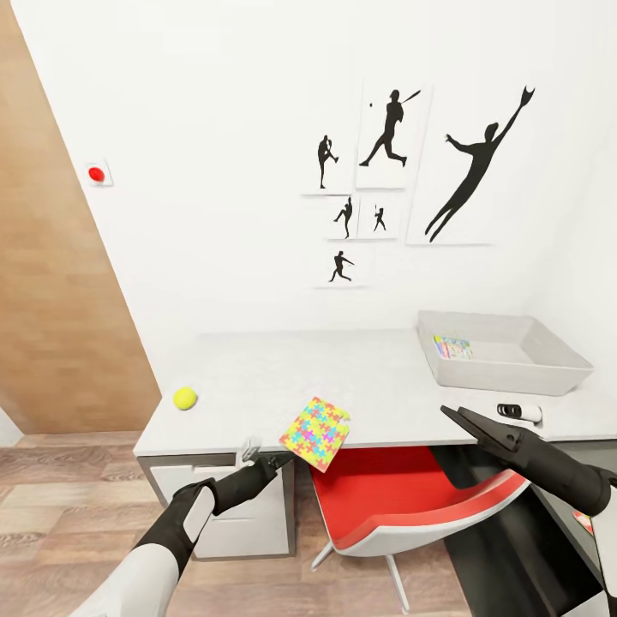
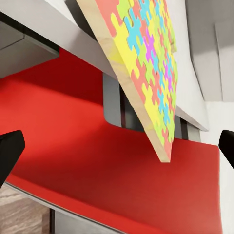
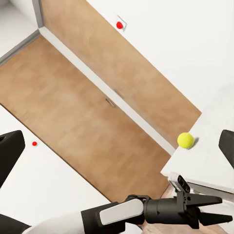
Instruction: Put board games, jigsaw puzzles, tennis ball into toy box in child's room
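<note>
The left claw point(image 1: 276, 461) sits just off the worktop's point(image 1: 283, 377) front edge, fingers spread wide, holding nothing; the jigsaw puzzle point(image 1: 317, 433) hangs tilted just beyond its tips, partly over that edge and above the red chair point(image 1: 403, 501). The puzzle's lid shows red, yellow, green and blue interlocking pieces. The right claw point(image 1: 452, 416) hovers empty at the front edge; its opening I cannot tell. The tennis ball point(image 1: 185, 398) lies near the left edge. The toy box point(image 1: 514, 368) stands at the far right corner, a colourful box inside, print unreadable.
</note>
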Robot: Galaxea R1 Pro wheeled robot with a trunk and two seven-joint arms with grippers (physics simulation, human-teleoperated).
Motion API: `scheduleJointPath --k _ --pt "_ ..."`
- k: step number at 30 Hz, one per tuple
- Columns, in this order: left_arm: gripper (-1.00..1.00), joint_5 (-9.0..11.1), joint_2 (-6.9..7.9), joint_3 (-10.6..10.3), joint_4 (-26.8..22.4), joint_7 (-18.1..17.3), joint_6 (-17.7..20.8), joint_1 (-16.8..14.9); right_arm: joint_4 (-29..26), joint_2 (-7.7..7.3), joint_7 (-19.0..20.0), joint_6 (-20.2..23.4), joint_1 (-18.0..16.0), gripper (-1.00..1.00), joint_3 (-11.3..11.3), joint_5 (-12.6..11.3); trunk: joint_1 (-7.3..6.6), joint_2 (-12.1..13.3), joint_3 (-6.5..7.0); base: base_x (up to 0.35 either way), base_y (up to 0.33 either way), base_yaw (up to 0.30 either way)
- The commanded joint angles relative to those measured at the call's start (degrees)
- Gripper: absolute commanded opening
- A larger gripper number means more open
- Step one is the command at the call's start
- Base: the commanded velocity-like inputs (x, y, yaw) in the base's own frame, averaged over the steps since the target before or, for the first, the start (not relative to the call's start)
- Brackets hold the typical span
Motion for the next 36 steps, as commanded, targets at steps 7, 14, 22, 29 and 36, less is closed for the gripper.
scheduleJointPath --k 7,14,22,29,36 --pt "1.00 0.1 -0.06 0.2 0.0 -0.1 0.5 0.0 0.0 0.01 0.1 0.3 0.0 1.00 0.0 0.0 0.00 0.0 -0.06 0.011 -0.101 0.000" --pt "1.00 0.1 -0.06 0.3 0.0 -0.1 0.4 0.0 0.0 0.01 0.1 0.3 0.0 1.00 0.0 0.0 0.00 0.0 -0.06 0.006 -0.023 0.000" --pt "1.00 0.0 -0.06 0.2 0.0 -0.1 0.4 0.0 0.0 0.01 0.1 0.3 0.0 1.00 0.0 0.0 0.00 0.0 -0.06 0.052 -0.002 0.000" --pt "1.00 0.1 -0.06 0.3 0.0 -0.1 0.4 0.0 0.1 0.01 0.1 0.3 0.0 1.00 0.0 0.0 0.00 0.0 -0.06 0.134 0.000 0.000" --pt "1.00 0.1 -0.06 0.2 0.0 -0.1 0.3 0.0 0.1 0.01 0.1 0.3 0.0 1.00 0.0 0.0 0.00 0.0 -0.06 0.010 -0.111 0.000"
